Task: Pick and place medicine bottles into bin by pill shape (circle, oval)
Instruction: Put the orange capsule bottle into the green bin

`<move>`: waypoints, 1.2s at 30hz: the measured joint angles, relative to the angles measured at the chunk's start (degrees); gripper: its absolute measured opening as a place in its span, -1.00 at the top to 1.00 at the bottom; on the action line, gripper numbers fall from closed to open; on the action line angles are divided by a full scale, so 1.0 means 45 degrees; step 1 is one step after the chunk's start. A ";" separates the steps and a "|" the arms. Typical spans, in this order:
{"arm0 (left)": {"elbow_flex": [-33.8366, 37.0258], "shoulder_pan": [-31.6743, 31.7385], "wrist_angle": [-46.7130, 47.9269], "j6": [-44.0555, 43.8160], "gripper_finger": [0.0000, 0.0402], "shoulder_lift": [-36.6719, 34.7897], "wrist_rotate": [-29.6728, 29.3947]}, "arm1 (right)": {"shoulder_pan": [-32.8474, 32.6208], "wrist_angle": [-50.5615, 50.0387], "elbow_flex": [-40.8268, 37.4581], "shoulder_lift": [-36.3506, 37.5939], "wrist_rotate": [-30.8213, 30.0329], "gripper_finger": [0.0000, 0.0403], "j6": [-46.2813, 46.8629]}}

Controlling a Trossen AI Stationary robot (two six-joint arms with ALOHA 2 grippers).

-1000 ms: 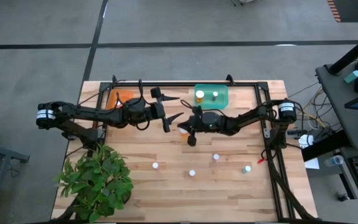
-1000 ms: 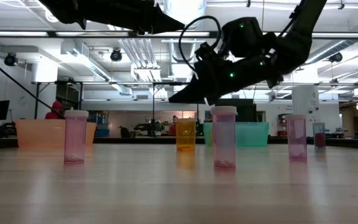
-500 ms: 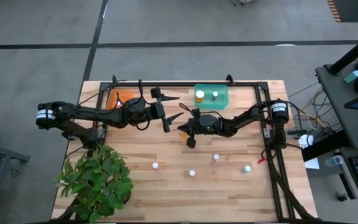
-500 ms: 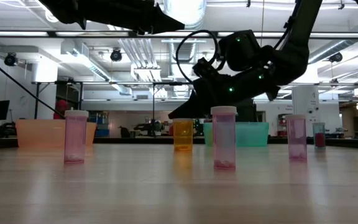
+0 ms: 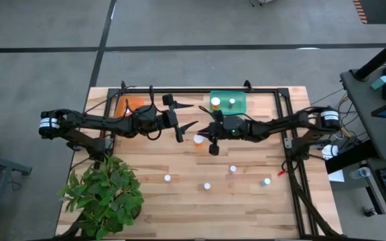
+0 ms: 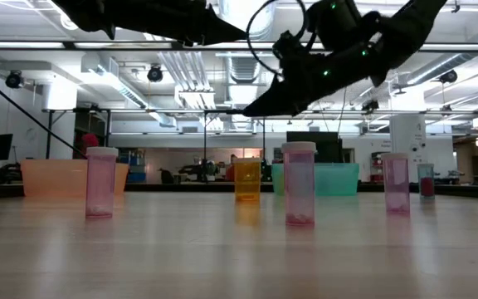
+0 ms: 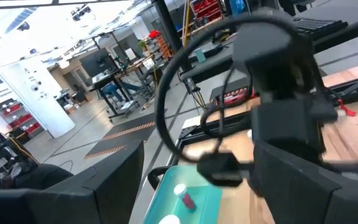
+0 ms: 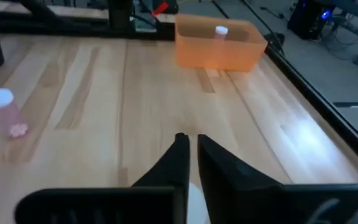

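Note:
An orange medicine bottle (image 5: 198,140) with a white cap stands on its base mid-table. My right gripper (image 6: 237,112) hangs above it and a little toward the table's right, touching nothing. Its fingers (image 8: 182,152) are shut, with only a slit between them. My left gripper (image 5: 182,114) waits open and raised, just left of the bottle. Several pink bottles (image 6: 299,183) stand nearer the front edge. The orange bin (image 8: 219,45) at the far left holds one bottle. The green bin (image 5: 228,102) at the far middle holds two.
A potted plant (image 5: 106,194) fills the near left corner. A black frame (image 5: 200,90) runs along the table's far edge and down both sides. Bare wood lies between the orange bottle and the row of pink bottles (image 5: 207,186).
My right gripper dipped onto the top of the orange bottle, then rose well above it and drew back toward the table's right edge. The bottle stands where it was, its white cap now uncovered in the high view.

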State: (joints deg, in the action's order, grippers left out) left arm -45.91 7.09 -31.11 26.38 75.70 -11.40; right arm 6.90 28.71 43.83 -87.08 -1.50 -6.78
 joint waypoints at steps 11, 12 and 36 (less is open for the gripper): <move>0.0008 0.0003 -0.0225 0.0003 -0.40 0.0000 0.0000 | -0.0005 -0.3622 0.0923 -0.0132 0.0000 0.06 0.0684; 0.0015 0.0001 -0.0228 0.0002 -0.40 0.0000 0.0000 | -0.0005 -0.4060 0.1108 -0.0315 0.0000 -0.02 0.0763; 0.0049 0.0000 -0.0196 0.0003 -0.40 0.0003 0.0005 | 0.0000 -0.7282 0.4171 -0.2853 0.0083 -0.09 0.0504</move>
State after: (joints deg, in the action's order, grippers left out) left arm -45.69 7.09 -31.99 26.39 75.71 -11.38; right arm 6.90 -4.06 62.60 -99.92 -1.12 -4.51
